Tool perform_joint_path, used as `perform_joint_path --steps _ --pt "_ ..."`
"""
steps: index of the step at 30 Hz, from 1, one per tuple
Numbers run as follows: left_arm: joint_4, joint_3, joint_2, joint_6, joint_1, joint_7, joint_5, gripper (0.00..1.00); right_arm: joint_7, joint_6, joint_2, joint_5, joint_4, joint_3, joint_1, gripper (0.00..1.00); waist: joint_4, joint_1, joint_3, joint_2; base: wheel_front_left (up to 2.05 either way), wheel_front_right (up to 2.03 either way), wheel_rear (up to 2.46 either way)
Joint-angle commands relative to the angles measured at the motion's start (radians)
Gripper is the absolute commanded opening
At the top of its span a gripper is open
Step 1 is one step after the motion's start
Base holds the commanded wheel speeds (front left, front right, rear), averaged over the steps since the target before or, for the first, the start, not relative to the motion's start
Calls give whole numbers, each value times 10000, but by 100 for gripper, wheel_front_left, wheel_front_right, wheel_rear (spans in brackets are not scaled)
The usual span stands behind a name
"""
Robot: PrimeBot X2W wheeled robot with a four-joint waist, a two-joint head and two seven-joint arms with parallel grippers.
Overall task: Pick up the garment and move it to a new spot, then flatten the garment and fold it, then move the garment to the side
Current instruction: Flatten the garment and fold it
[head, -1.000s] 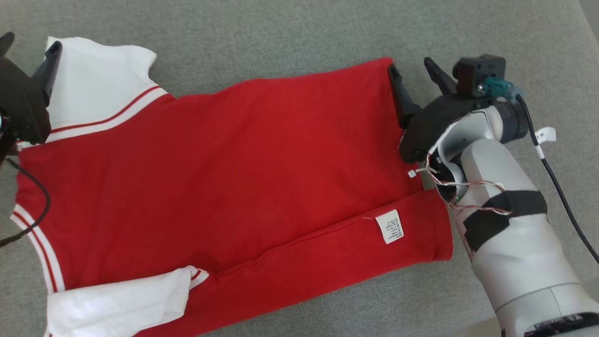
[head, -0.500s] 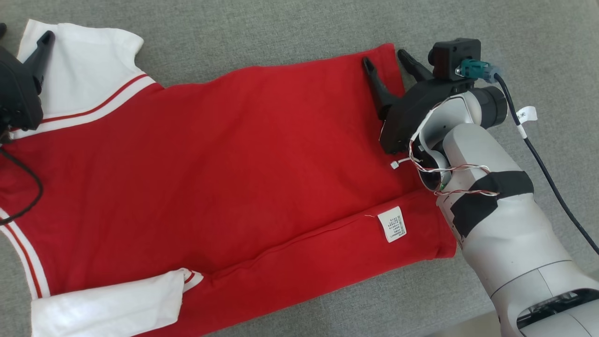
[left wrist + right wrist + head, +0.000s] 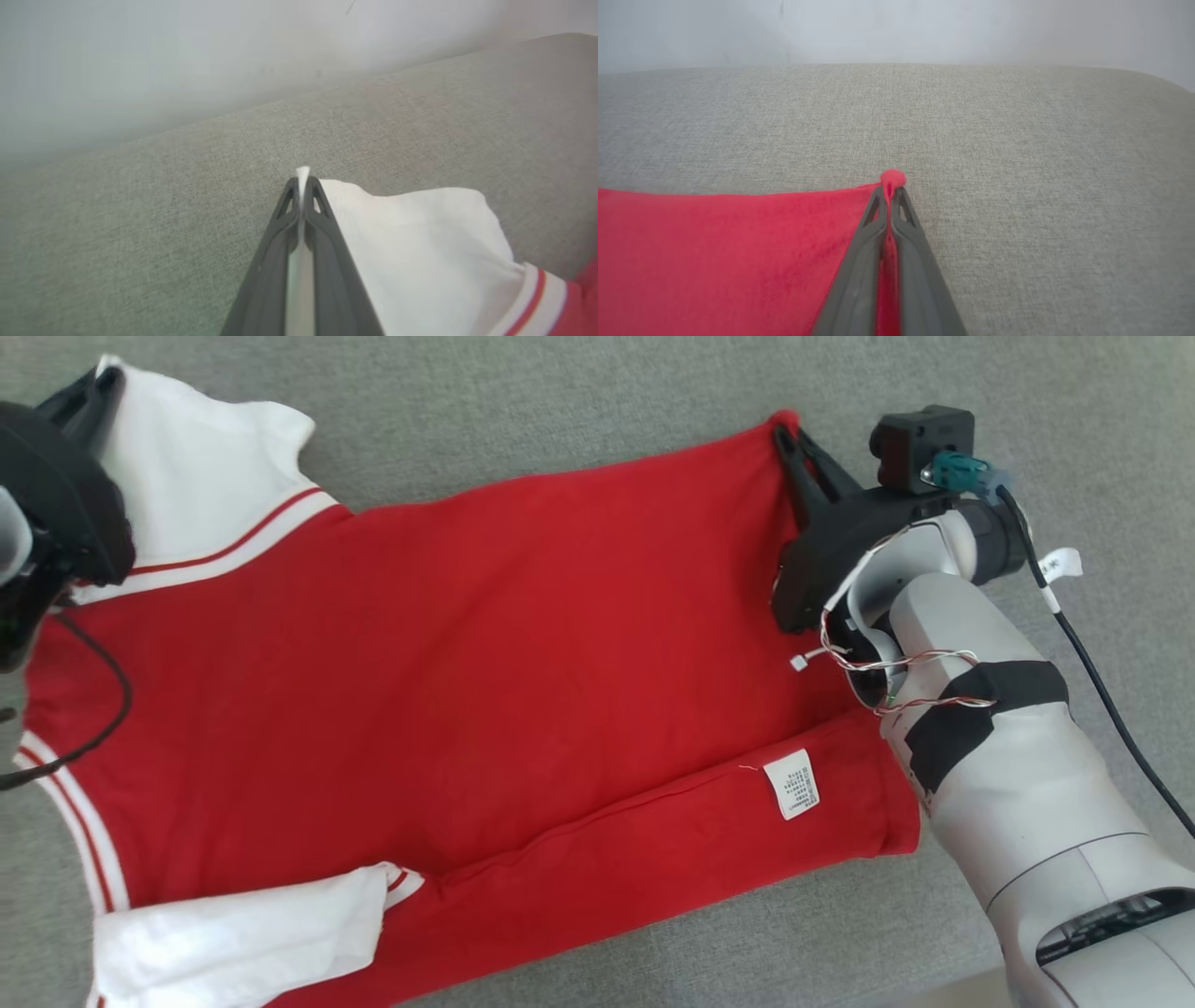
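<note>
One red shirt [image 3: 467,644], two grippers, one grey cushion [image 3: 579,401].
Left gripper [image 3: 302,183] pinches the white sleeve [image 3: 420,242] at ten o'clock, right gripper [image 3: 891,189] pinches the red corner [image 3: 893,178] at one o'clock; lower sleeve [image 3: 233,943] is cut off.

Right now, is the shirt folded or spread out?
Partly folded. The shirt lies mostly spread, but its near edge is turned over onto the body, with the care label showing.

garment [image 3: 485,644]: soft matt cloth | couch [image 3: 560,420]: coarse woven fabric
</note>
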Motion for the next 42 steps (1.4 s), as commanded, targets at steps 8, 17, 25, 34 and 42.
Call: perform_joint_path --steps 8,17,25,34,42 --pt "-814 -283 37 20 420 -1594 -472 0 -918 11 -431 -457 655 -453 412 0 721 0 -833 -1 0 0 0" --pt "-1841 -462 -9 20 1424 -2818 -949 0 -1306 11 -901 -630 561 -780 1287 0 1315 0 -1541 -1 0 0 0" --pt "-3027 -81 69 106 2894 -3287 -819 0 -1362 11 -1199 -685 -789 -1179 2583 0 1712 0 -2036 -1 0 0 0" --pt "-4922 2370 -337 814 5543 -3298 419 0 -1364 11 -1481 -805 -2499 -1847 4253 0 1990 0 -2360 -1 0 0 0" --pt "-5883 3913 -1134 933 7889 -3302 1491 0 -1366 11 -1641 -721 -3644 -2390 5419 0 2253 0 -2599 -1 0 0 0"
